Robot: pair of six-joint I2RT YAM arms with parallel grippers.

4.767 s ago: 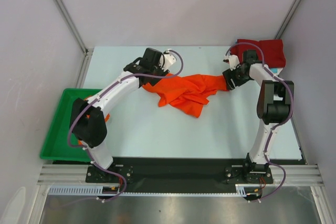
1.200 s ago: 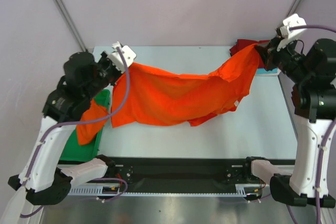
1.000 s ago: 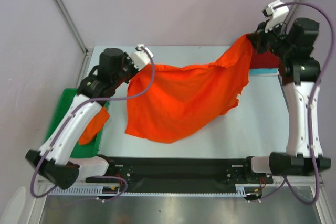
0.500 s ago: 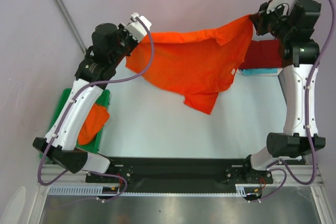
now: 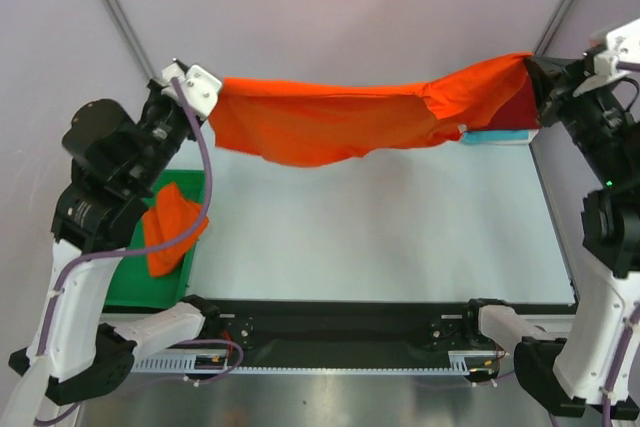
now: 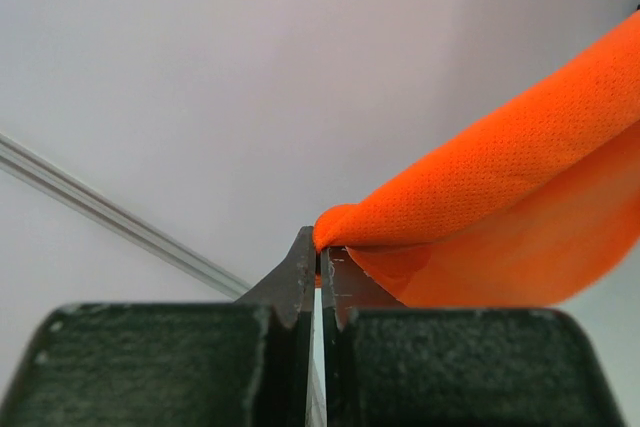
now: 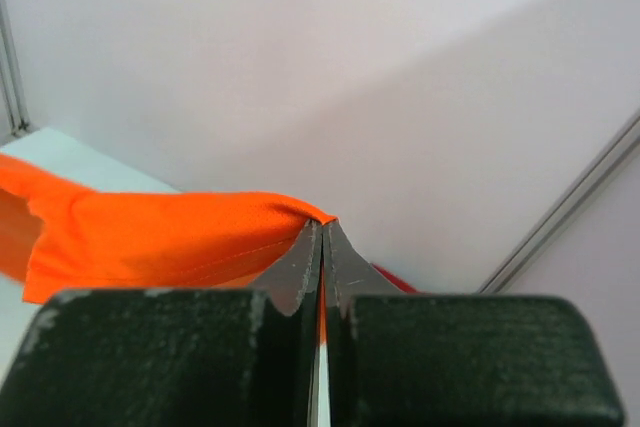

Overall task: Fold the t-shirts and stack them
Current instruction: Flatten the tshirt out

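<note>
You've got both tools closed tight on the bright orange cloth t-shirt [image 5: 330, 122]: the left tool [image 5: 216, 97] pinches one end, the right tool [image 5: 531, 75] the other. The shirt hangs stretched in the air over the pale desk's [image 5: 380, 237] far side. A crumpled orange shirt [image 5: 168, 229] lies in the green plastic tray [image 5: 125, 287].

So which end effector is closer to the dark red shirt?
Right. The right end effector, holding the orange shirt, is right by the dark red shirt; the left end effector is across the table, near the green tray.
</note>
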